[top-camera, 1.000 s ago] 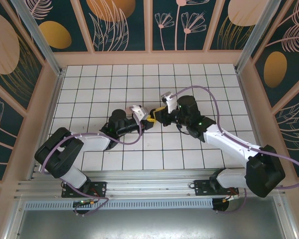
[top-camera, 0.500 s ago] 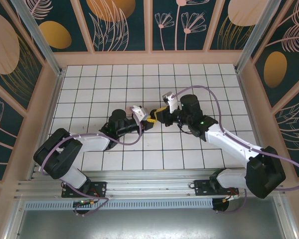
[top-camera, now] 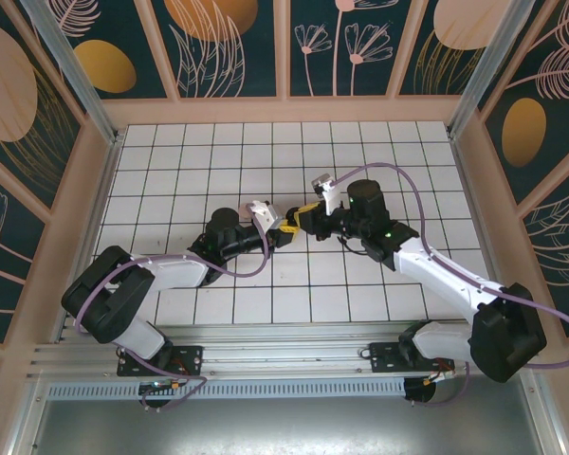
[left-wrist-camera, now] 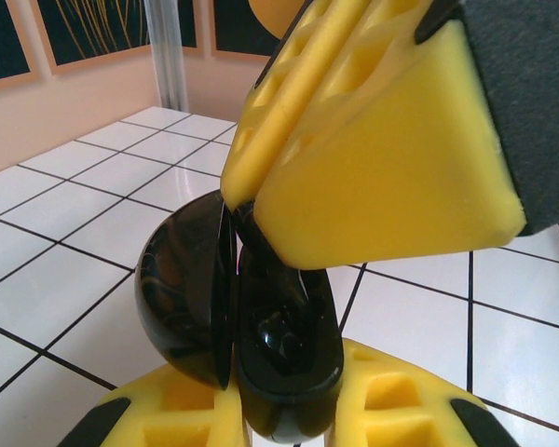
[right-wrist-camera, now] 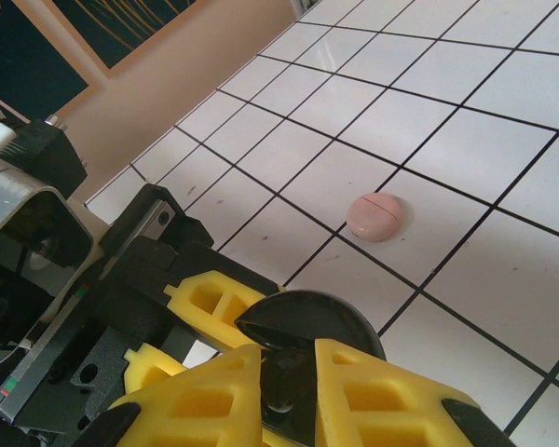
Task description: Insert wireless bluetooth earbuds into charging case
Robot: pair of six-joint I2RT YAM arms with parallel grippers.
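In the middle of the tiled table my two grippers meet tip to tip. My left gripper (left-wrist-camera: 279, 414) is shut on the base of a glossy black charging case (left-wrist-camera: 289, 358), which stands on edge. Its lid (left-wrist-camera: 182, 279) is swung open to the left. From above, my right gripper (right-wrist-camera: 289, 386) reaches into the open case (right-wrist-camera: 307, 321). It is part open at a small black bud-shaped piece (right-wrist-camera: 278, 377). Whether that piece is one of the earbuds I cannot tell. In the top view the left gripper (top-camera: 285, 232) and right gripper (top-camera: 303, 213) touch.
A closed round pink disc (right-wrist-camera: 374, 217) lies on the white tiles just beyond the black case. A peach-coloured wall (top-camera: 284, 109) rims the tiled table (top-camera: 218, 161) on three sides. Purple cables loop above both arms.
The right arm's wrist has drifted slightly to the right and the left arm's elbow slightly to the left. The grippers stay met at the case and their openings are unchanged.
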